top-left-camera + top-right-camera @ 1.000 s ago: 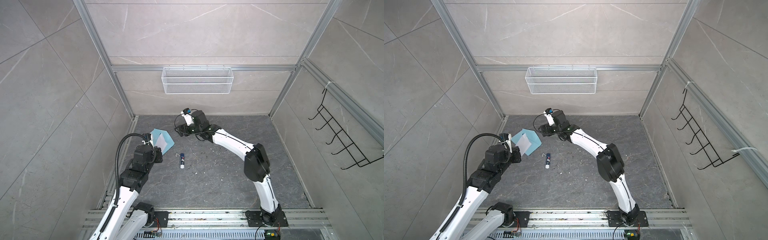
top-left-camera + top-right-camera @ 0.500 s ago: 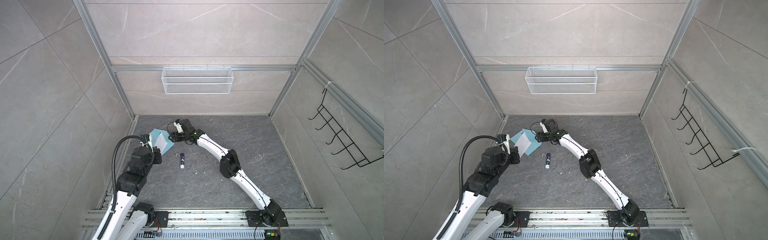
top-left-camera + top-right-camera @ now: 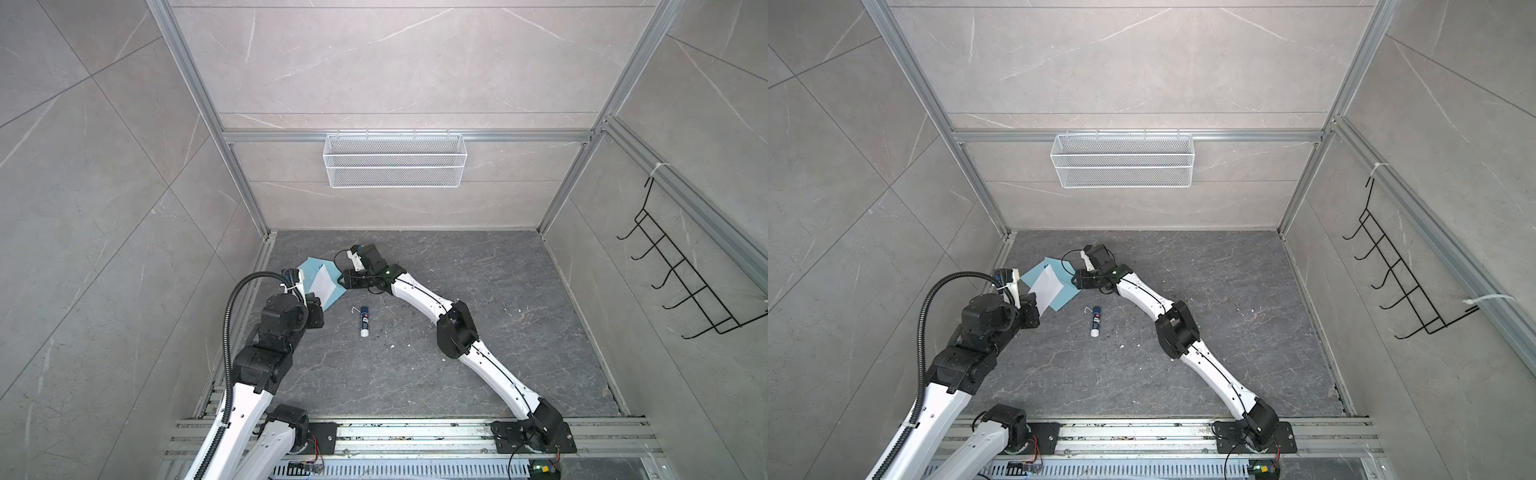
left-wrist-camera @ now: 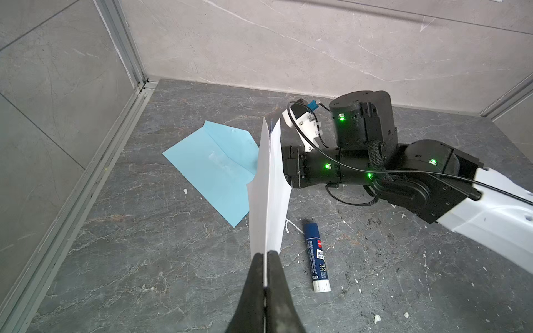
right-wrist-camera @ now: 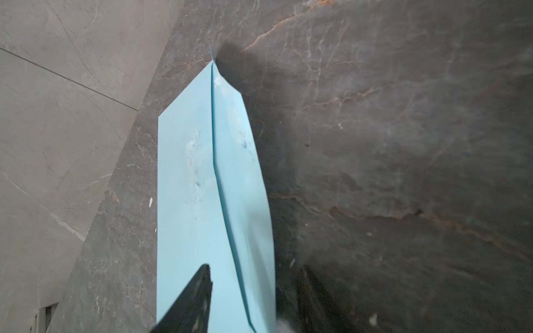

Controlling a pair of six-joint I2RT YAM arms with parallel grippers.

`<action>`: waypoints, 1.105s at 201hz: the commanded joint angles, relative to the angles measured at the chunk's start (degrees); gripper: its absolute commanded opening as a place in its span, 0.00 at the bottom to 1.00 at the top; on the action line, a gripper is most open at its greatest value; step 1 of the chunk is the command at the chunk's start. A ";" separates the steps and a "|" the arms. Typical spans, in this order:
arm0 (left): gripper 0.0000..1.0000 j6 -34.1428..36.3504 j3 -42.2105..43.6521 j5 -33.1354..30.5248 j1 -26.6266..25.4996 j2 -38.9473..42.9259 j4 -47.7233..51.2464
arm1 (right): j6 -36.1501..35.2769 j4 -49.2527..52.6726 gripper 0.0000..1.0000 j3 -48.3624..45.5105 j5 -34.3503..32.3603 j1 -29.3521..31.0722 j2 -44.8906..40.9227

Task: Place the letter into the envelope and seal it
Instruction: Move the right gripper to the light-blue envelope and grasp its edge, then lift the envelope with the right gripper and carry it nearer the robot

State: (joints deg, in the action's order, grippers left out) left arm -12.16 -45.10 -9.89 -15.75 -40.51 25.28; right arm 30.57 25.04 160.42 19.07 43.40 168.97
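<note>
The light blue envelope lies flat on the dark floor near the left wall, flap side up. The letter is a folded white sheet held upright above it, and my left gripper is shut on its lower edge. My right gripper is low at the envelope's right end, jaws apart. One finger lies over the envelope's body, the other on the floor beside the flap, whose edge is between them.
A blue glue stick lies on the floor just in front of the envelope. The left wall's metal rail runs close by. A white wire basket hangs on the back wall and a black hook rack on the right wall.
My right gripper has swung left and down from the back of the floor to the envelope's end, and its jaws have narrowed. The left gripper still holds the letter in about the same place.
</note>
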 commanded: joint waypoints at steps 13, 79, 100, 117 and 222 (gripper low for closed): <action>0.00 0.74 -0.34 0.75 0.18 0.76 -0.82 | 0.90 -0.11 0.38 1.39 0.03 0.64 1.44; 0.00 0.89 -0.07 0.75 0.27 1.14 -0.76 | 0.29 -1.00 0.07 1.23 -2.11 1.48 1.30; 0.00 0.67 0.09 0.92 0.20 1.14 -0.84 | -0.07 -1.19 0.00 1.44 -3.06 1.49 0.16; 0.00 0.65 0.10 1.09 0.25 1.22 -0.93 | -0.71 -1.44 0.00 1.41 -3.71 1.51 -1.40; 0.00 0.30 1.99 4.00 0.24 5.13 -4.42 | -6.97 4.21 0.00 1.01 -11.67 1.41 -18.67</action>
State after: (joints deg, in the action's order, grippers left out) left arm -12.19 -43.24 -7.70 -15.75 -36.67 24.40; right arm 27.18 26.57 160.46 11.14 44.62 158.30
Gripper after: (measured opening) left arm 0.055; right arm 0.047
